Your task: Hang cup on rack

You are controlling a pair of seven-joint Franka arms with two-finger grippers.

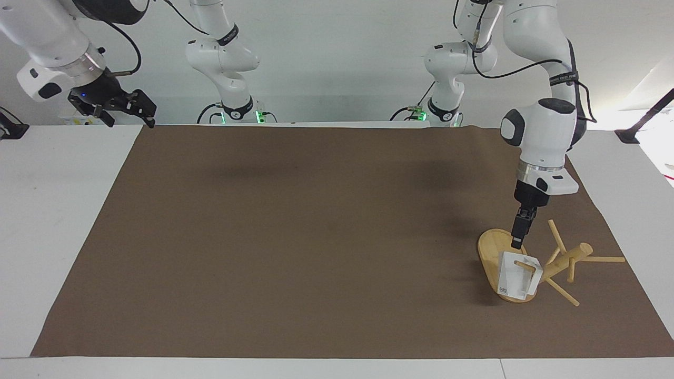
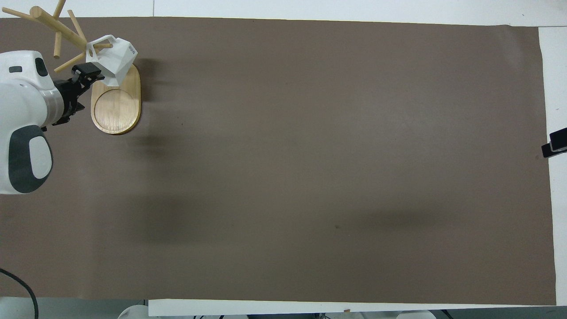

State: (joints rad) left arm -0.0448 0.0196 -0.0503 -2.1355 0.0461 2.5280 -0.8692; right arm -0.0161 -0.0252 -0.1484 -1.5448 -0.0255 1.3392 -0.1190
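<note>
The white faceted cup (image 1: pixel 512 280) hangs tilted on a low peg of the bamboo rack (image 1: pixel 564 262), with the peg through its handle hole. It is over the end of the rack's oval base (image 1: pixel 489 250) that lies farther from the robots. In the overhead view the cup (image 2: pixel 117 60) shows its faceted side beside the rack's post (image 2: pixel 60 29). My left gripper (image 1: pixel 516 243) points down right at the cup's upper rim; in the overhead view it (image 2: pixel 91 73) is against the cup's edge. My right gripper (image 1: pixel 129 108) waits open, raised over the table corner at the right arm's end.
A brown mat (image 1: pixel 316 237) covers most of the white table. The rack stands on the mat at the left arm's end. Black fixtures sit at the table's edges (image 1: pixel 10 129) (image 1: pixel 629 136).
</note>
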